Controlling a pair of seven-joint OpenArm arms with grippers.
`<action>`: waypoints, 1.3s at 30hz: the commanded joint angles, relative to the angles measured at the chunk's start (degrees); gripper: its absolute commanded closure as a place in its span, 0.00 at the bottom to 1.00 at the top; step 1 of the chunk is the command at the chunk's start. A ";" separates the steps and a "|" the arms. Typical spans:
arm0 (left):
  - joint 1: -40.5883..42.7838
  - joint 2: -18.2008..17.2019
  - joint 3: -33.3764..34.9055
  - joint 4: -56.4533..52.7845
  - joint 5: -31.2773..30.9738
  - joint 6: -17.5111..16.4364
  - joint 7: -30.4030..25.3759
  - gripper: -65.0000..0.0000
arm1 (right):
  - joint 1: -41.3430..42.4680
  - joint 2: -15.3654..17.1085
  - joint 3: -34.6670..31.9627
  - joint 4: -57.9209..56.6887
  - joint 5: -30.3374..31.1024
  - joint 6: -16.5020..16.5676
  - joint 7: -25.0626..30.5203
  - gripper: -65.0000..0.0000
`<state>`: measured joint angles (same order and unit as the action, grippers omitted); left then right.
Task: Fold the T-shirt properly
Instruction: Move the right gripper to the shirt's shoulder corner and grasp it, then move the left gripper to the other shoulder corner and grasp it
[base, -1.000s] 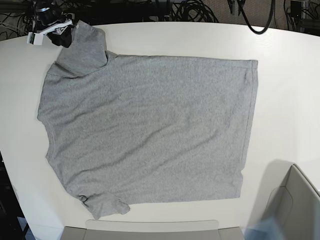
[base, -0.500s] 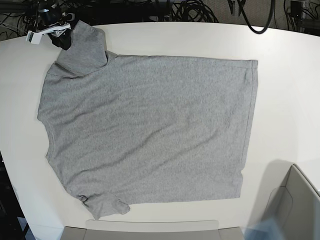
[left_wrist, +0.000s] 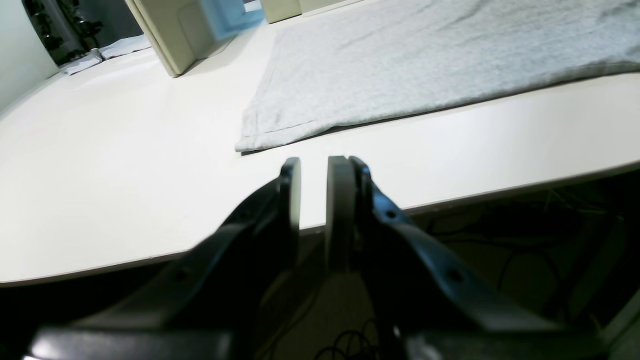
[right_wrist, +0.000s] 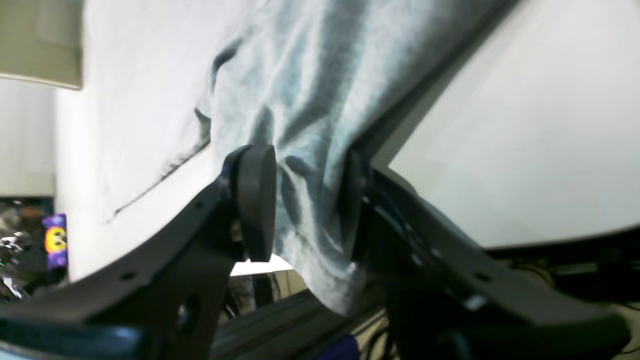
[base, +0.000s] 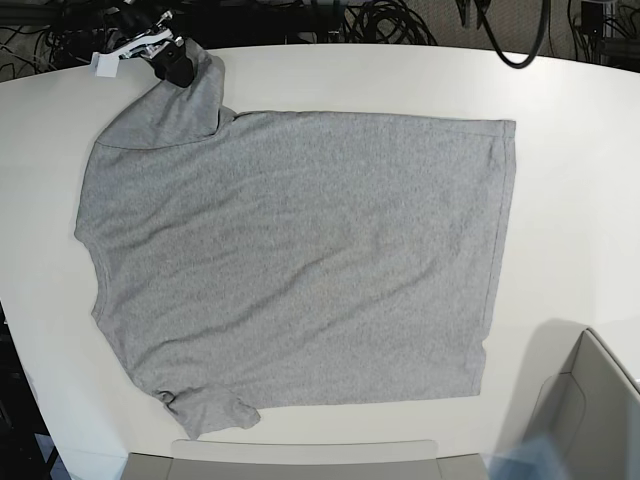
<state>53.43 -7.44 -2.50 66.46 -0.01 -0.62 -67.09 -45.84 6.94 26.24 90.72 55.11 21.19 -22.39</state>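
Note:
The heather-grey T-shirt (base: 300, 260) lies spread flat on the white table (base: 580, 200), plain side up, with its hem toward the right. At the far left corner my right gripper (base: 172, 68) is shut on the end of the upper sleeve. In the right wrist view the bunched sleeve cloth (right_wrist: 310, 90) fills the gap of that gripper (right_wrist: 307, 200) between its dark pads (right_wrist: 255, 200). My left gripper (left_wrist: 313, 170) shows only its tips at the top edge of the base view. In the left wrist view it hovers at the table's edge with a narrow gap and nothing in it, just short of the shirt's hem corner (left_wrist: 245, 142).
A beige open box (base: 590, 410) stands at the near right corner, also seen as the beige box (left_wrist: 170, 35) in the left wrist view. A flat beige panel (base: 300, 460) lies along the near edge. Black cables (base: 380, 20) hang behind the far edge.
My right gripper has moved rightward along the far edge with the sleeve end in it, drawing that sleeve toward the right. The rest of the shirt has stayed put.

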 joint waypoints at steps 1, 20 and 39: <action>1.30 -0.07 0.00 1.02 -0.12 0.40 -1.79 0.84 | -1.14 -0.30 0.97 -0.48 -2.67 -1.54 -3.23 0.67; 2.26 -0.07 0.00 3.04 -0.03 0.40 -1.61 0.84 | 2.20 -0.83 1.41 -0.12 -5.49 -1.19 -3.32 0.79; 8.94 -0.51 7.82 38.55 -1.26 0.23 29.95 0.94 | 2.20 -0.92 1.76 4.54 -13.40 -1.19 -3.50 1.00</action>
<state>61.23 -7.81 5.10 103.88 -0.71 -0.82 -36.36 -43.03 5.69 27.70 94.61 42.68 20.58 -25.17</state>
